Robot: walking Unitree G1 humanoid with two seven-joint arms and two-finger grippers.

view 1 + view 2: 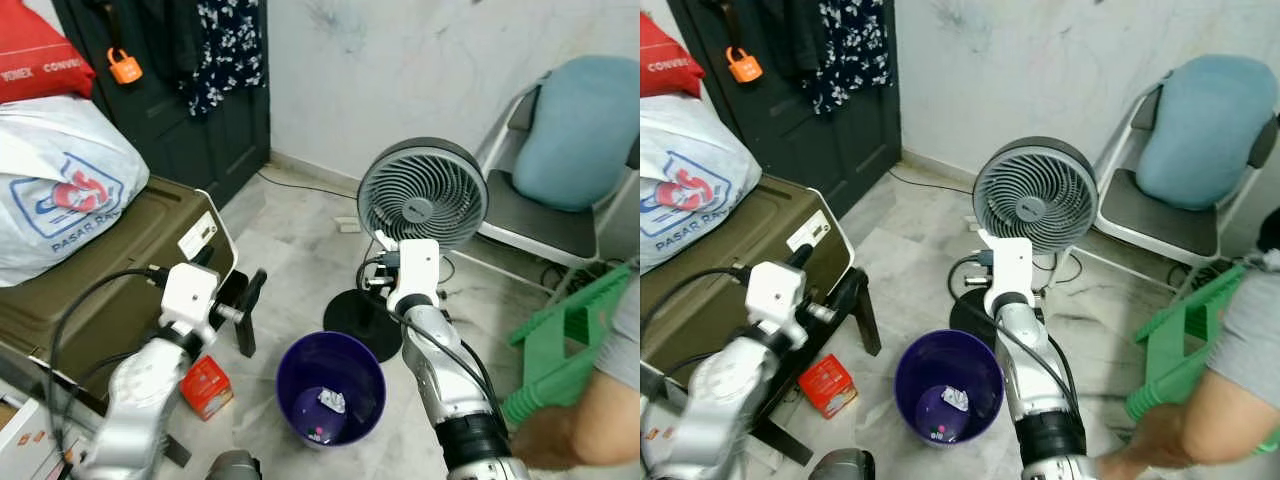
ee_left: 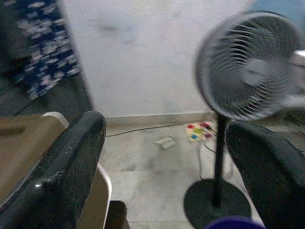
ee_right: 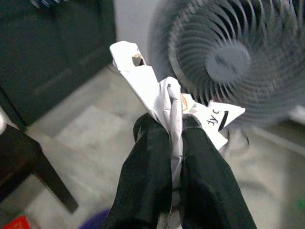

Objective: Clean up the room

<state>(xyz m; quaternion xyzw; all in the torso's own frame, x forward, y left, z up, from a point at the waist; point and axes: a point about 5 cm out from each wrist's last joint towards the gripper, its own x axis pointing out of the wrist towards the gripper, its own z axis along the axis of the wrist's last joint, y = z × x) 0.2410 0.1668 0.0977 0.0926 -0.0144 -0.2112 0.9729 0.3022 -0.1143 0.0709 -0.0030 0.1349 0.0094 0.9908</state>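
Right end effector [image 3: 174, 138] pinches crumpled white paper [image 3: 157, 90]; left end effector [image 2: 162, 162] wide, empty. Purple bin [image 1: 331, 388] lower centre: judge centre paper above rim, then release.

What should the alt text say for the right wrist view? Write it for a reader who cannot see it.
The right hand pinches a crumpled white paper scrap between its two black fingers. Behind it are a blurred grey fan, a dark door and pale floor tiles.
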